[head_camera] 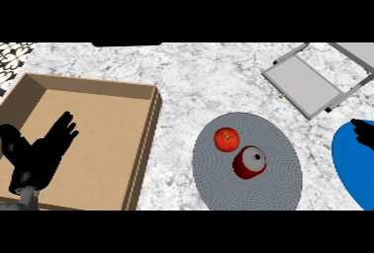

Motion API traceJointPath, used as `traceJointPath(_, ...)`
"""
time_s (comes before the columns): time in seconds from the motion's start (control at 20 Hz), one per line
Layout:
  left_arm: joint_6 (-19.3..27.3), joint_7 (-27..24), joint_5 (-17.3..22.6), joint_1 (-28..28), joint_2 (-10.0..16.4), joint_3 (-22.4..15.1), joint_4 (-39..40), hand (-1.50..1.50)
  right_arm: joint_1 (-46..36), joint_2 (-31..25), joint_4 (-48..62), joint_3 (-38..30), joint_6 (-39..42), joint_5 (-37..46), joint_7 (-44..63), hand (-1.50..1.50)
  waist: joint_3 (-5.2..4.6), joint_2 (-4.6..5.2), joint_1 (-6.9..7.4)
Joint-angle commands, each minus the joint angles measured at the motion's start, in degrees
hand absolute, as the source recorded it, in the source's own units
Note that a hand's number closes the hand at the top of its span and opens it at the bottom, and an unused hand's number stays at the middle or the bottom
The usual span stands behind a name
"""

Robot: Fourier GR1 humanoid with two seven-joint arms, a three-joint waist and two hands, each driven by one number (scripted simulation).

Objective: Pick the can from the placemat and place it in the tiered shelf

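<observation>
While the can (249,162) is sitting near the middle of the round grey placemat (277,188), its dark red side and pale grey end both facing the head view, the robot's left hand (36,158) is hovering over the floor of an open brown cardboard box (102,148) at the left of the marble counter (190,74). That hand is holding nothing: its fingers (63,130) are spreading wide and straight, pointing away from the robot, with the thumb (11,136) standing out toward the view's left edge and the grey forearm (27,196) coming in from the lower left corner. The can is not showing clearly whether it is standing upright or leaning. A round red fruit (226,139) is lying on the same mat, just beside the can on its far left side; whether the two are touching is not showing. Well apart from the mat, at the upper right, the grey tiered shelf (303,81) is sitting at a slant to the counter's edges, one flat grey level facing up and a second level running out of the view's top right corner. At the right edge, the right hand (361,132) is showing only as a small black shape over the upper rim of a blue plate (354,170), which the frame is cutting off; whether this hand is open or closed cannot be told.
</observation>
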Motion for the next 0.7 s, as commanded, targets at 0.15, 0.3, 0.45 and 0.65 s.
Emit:
traceJointPath(0.15,-0.59,-0.55,-1.05,-0.75,-3.73,-2.67,5.10,0.00,-5.50,-5.43,-11.57,1.69,-6.25,3.27,23.74,-1.50,-1.49,1.11,0.62)
traceJointPath(0.3,-0.07,-0.72,-2.42,-2.27,-4.29,-3.58,4.86,0.00,-11.64,-4.12,-10.77,7.70,-10.51,8.12,32.14,-1.50,-1.45,1.48,2.38)
traceJointPath(0.45,0.01,0.71,-1.83,-3.26,-4.42,-3.21,4.40,0.00,-16.34,-4.97,-7.85,12.34,-10.08,13.20,37.35,-1.50,-1.39,1.54,3.08)
traceJointPath(0.65,-1.97,-0.08,-1.94,-0.95,-2.82,-2.87,4.16,0.00,-22.10,-1.36,-7.52,19.83,-10.89,16.20,46.66,-1.50,-1.39,1.41,3.68)
